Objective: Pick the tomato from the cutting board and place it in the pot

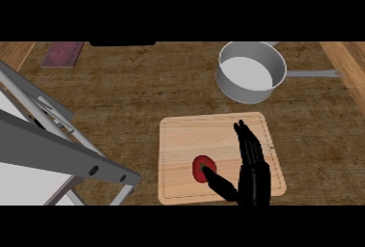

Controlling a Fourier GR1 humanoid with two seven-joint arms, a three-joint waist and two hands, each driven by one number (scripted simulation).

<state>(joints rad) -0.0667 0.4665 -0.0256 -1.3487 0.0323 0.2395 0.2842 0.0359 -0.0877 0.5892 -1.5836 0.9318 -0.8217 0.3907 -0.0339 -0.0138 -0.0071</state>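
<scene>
Fingers (247, 140) of the right hand (254, 181) are straight, wide from the thumb, which seems to touch the red tomato (199, 168) lying on the cutting board (185, 140), well apart from the pot (245, 94).

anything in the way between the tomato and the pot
Nothing visible. Only bare cutting board and counter lie between the tomato and the pot; the right hand sits beside the tomato.

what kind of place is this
Likely a kitchen counter: a metal pot stands on its wooden top, and nearer lies a cutting board with a tomato on it.
</scene>
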